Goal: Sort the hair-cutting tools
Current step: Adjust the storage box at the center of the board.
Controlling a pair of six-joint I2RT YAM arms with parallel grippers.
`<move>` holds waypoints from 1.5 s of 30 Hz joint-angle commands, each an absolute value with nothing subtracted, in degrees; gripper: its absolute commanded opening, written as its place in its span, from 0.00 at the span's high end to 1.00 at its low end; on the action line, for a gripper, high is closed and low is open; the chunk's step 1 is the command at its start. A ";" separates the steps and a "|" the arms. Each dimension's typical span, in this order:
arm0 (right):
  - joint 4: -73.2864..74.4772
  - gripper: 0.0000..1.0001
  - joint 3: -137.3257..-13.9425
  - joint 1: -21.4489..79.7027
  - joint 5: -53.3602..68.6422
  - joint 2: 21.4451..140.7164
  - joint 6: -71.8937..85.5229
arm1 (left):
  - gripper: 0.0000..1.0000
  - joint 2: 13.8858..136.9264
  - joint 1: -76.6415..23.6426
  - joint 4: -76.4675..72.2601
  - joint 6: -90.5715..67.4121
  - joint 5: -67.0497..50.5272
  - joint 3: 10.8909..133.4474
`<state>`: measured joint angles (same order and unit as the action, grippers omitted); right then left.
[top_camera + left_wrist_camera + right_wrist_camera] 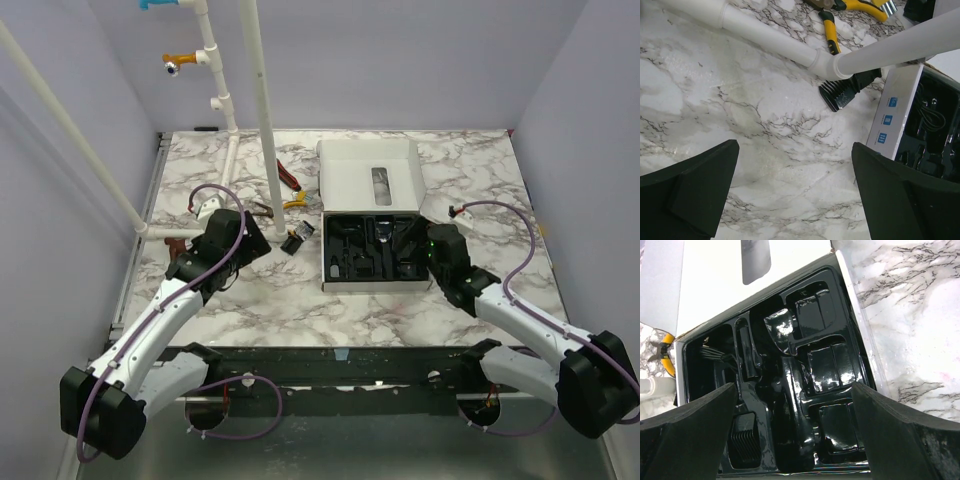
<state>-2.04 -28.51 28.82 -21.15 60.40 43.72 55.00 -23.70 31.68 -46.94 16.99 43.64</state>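
Left end effector (795, 172) is hovering left of the box (372, 288), right end effector (795, 412) over it, both gaping apart. One black guard (842, 92) is lying just left of the box, another guard (745, 445) inside.

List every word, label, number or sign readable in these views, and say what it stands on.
No text can be read in any view.
Three small blue labels on the white side of the box: too small and blurred to read.
Black tray inside the box: no lettering visible.
Yellow-handled pliers: no lettering visible.
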 commanded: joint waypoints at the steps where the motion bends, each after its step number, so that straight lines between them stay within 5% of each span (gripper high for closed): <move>1: -2.02 0.00 -30.86 29.18 -17.47 58.92 39.38 | 0.02 53.62 -23.77 30.66 -46.96 13.21 43.33; 11: 1.40 0.00 -36.31 29.16 -12.55 62.27 34.86 | 0.01 44.07 -23.79 22.93 -46.73 6.42 36.69; 18: 9.24 0.00 -44.24 27.71 -27.67 66.77 37.70 | 0.02 38.88 -23.73 19.52 -48.77 5.27 32.43; 26: 8.54 0.02 -42.29 19.63 -22.31 68.09 40.37 | 0.05 37.50 -23.69 19.20 -49.62 0.94 30.50; 45: 3.87 0.31 -32.51 14.84 -11.83 71.48 40.37 | 0.14 45.24 -27.37 8.55 -50.41 -6.28 25.44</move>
<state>5.26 -34.24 14.87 -13.34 70.96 39.29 41.85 -24.88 12.40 -51.24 -4.36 24.60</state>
